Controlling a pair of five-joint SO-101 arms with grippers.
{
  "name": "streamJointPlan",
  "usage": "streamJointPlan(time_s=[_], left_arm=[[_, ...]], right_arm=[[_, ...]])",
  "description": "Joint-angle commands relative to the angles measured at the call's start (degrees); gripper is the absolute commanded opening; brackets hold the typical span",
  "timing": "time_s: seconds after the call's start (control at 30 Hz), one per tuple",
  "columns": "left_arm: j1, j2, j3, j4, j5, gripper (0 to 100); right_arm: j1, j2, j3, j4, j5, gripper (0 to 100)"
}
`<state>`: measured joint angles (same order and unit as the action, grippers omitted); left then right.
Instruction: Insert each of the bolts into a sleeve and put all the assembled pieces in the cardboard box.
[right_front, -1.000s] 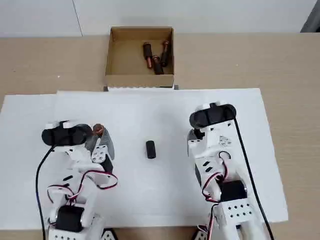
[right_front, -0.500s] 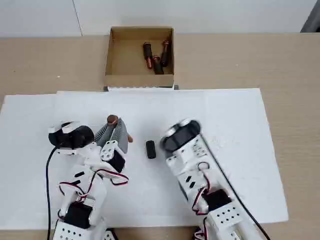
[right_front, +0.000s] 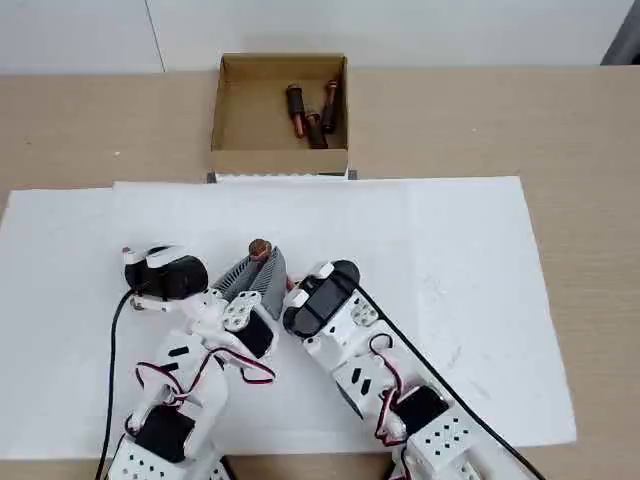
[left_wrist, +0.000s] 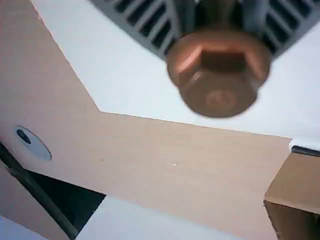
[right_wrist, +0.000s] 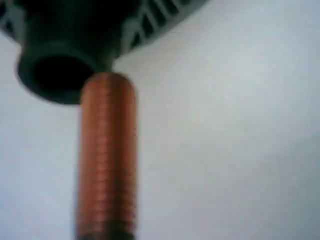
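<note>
1. Left arm: lower left of the high view, on the white paper sheet, reaching toward frame centre.

2. Left tool: grey slatted fingers pressed onto a copper bolt, which is held crosswise. The flanged hex head stands just past the fingertips, toward the top of the high view. The other end points to the lower right, toward the right arm.

3. Cardboard box: upper centre of the high view, on the bare desk, just beyond the far edge of the sheet. It is open-topped and well apart from both arms.

4. Assembled pieces: three copper bolts in dark sleeves, lying close together in the right half of the box.

5. Sleeve: black, at the tip of the right tool, its open bore showing as a dark round mouth. The bolt's threaded shank ends just beside that mouth, at its rim. Whether it touches cannot be told. White sheet lies behind both.

6. Right arm: lower centre of the high view, slanting up and to the left, its wrist close beside the left tool. Whether the right tool is spread or pressed together cannot be told.
</note>
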<state>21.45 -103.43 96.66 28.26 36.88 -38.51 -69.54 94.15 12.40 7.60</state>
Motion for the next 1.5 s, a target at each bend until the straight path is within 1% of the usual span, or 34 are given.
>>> streamJointPlan(time_s=[0.0,0.13,0.4,0.6,0.77,0.87,1.03,1.47], left_arm=[[0.2,-0.6,-0.4,-2.9,0.4,1],[0.2,-0.6,-0.4,-5.5,0.4,1],[0.2,-0.4,-0.3,-5.5,0.4,1],[0.2,-0.4,-0.3,-5.5,0.4,1],[0.2,-0.4,-0.3,-5.5,0.3,1],[0.2,-0.3,-0.3,-4.1,0.2,1],[0.2,-0.4,-0.3,-0.3,0.4,1],[0.1,-0.4,-0.3,0.1,0.2,1]], right_arm=[[-0.6,-0.5,-0.5,-1.4,0.5,0.3],[-0.6,-0.5,-0.7,-1.4,0.6,0.3],[-0.7,-0.5,-1.1,-1.4,0.6,0.3],[-2.8,-0.6,-3.6,-1.2,0.6,0.3],[-2.4,-0.6,-4.7,-1.0,1.2,0.3],[-2.4,-0.6,-4.7,-1.3,3.7,0.3],[-2.4,-0.6,-5.1,-1.4,3.6,0.3],[-2.3,-0.6,-5.1,-1.4,3.8,0.3]])
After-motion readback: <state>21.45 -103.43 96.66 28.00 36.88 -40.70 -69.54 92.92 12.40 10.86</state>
